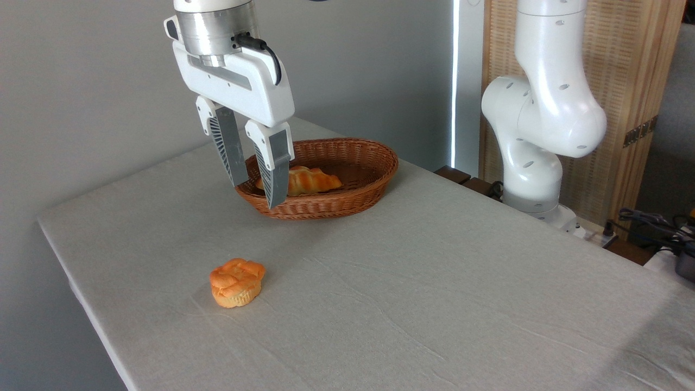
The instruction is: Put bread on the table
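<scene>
While the white two-finger gripper point(255, 193) hangs in the air with its grey ribbed fingers point(230, 146) apart and nothing between them, the small round muffin-shaped bread point(237, 282), knotted orange on top and paler yellow at its ridged base, sits upright on the large rectangular desk point(434, 282) covered with a pale grey-white, slightly wrinkled cloth. It lies near the desk's left edge, well apart from the brown oval wicker basket point(358, 195) farther back. The fingertips hover in front of the basket. Inside the basket rests a longer golden twisted loaf point(312, 181). The white arm's base point(535, 163) stands beyond the desk's right side.
</scene>
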### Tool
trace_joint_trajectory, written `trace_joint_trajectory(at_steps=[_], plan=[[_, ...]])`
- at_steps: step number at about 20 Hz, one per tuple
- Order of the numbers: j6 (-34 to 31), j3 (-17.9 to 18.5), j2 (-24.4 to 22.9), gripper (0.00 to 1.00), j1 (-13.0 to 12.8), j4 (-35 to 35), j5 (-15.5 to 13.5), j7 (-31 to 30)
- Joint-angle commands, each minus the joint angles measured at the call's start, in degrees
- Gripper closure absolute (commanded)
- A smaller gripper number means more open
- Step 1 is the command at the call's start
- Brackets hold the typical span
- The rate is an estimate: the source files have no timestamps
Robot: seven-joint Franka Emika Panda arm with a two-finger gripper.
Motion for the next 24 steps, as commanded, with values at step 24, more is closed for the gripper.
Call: trace_joint_trajectory(at_steps=[24], plan=[[-3.86, 0.25, 0.42, 0.0, 1.24, 3.32, 0.62, -0.16]])
